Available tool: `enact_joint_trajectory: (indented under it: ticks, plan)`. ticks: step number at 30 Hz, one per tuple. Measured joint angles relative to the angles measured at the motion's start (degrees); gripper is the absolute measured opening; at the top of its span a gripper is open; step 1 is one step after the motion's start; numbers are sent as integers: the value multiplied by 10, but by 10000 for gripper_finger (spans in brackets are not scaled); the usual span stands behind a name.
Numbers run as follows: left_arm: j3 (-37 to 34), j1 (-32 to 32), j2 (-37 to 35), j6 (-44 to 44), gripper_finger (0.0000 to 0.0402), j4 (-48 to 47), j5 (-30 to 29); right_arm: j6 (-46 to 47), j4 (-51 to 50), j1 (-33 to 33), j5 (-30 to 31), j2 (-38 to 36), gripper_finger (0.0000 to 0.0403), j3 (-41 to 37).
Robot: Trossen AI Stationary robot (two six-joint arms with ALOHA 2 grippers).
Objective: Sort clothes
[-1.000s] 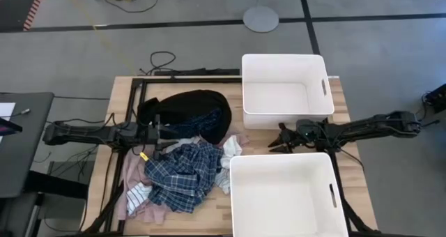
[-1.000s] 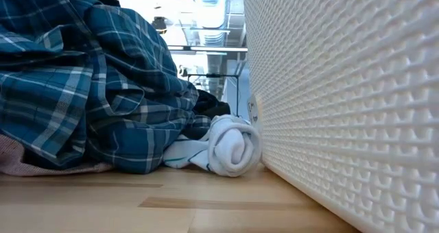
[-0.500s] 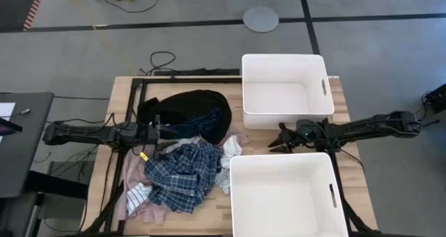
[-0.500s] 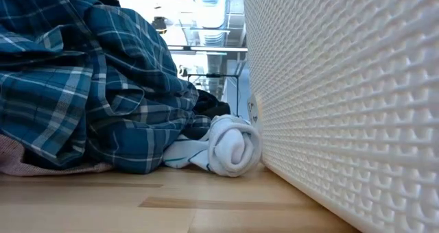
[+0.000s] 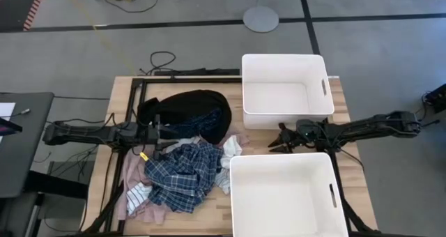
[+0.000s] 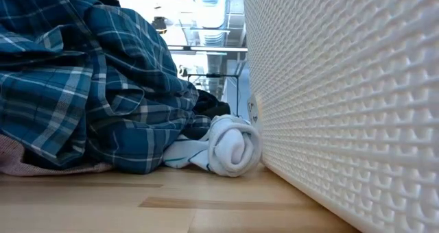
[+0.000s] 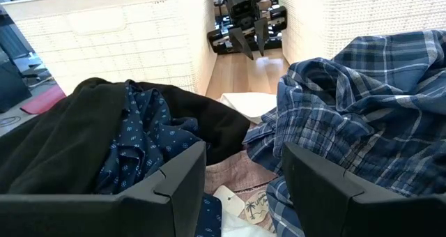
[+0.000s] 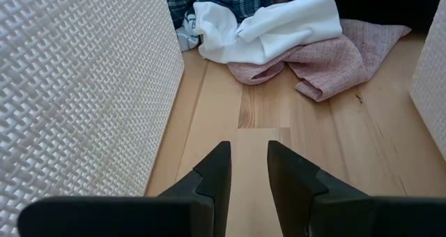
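Nearest the low camera: pale wood table (image 6: 171,205) with a visible plank grain, and a white plastic bin (image 6: 343,103) whose wall carries a fine woven-dimple texture. Against that wall, a rolled white sock (image 6: 233,147), soft and ribbed, touching the crumpled blue-white plaid shirt (image 6: 89,96).

From above, the same plaid shirt (image 5: 182,174) heaped in loose folds on the left half of the table, lying over a pink garment (image 5: 132,199) of coarse weave whose edge pokes out at the near left. Behind it, a large black garment (image 5: 195,108) mounded smooth and matte, with a navy dotted garment (image 7: 139,136) tucked in its folds. White cloth (image 8: 265,28) bunched on more pink fabric beside the near bin.

Left gripper (image 5: 162,134) at the pile's left edge, by the black mound, fingers (image 7: 327,188) spread apart with nothing between. Right gripper (image 5: 279,141) low in the gap between the near bin and the far bin (image 5: 284,90), fingers (image 8: 216,171) parted slightly, empty, above bare wood.
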Motion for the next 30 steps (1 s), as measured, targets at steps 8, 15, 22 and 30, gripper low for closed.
enact_joint_trajectory:
  ticks: [8,15,22,30]
  plan:
    - [0,0,0,0,185,0,0,0,0,0,0,0,112,0]
    - [0,0,0,1,185,7,-2,0,0,0,0,0,112,0]
    - [0,0,0,-30,185,7,-2,0,0,0,0,0,112,0]
    - [0,0,0,-41,190,5,-18,0,0,0,0,0,112,0]
